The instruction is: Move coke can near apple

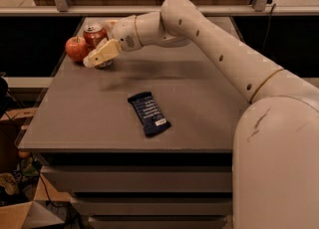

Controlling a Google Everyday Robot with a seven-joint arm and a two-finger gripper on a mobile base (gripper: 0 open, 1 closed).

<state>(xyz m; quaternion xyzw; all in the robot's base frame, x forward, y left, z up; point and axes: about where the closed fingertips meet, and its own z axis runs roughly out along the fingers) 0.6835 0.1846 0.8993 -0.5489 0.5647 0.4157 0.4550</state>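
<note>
The coke can (94, 34), orange-red with a silver top, stands upright at the table's far left corner. The red apple (76, 49) sits just left of it, very close or touching. My gripper (97, 54) reaches in from the right and is open around the can. Its near cream-coloured finger (102, 53) lies across the can's lower front. The far finger is hidden behind the can. The can's base looks to be at the table surface.
A flat dark-blue snack bar wrapper (149, 113) lies in the middle of the grey table (209, 113). My white arm spans from the right foreground to the far left corner. A shelf rail runs behind the table. Boxes and clutter sit on the floor at the left.
</note>
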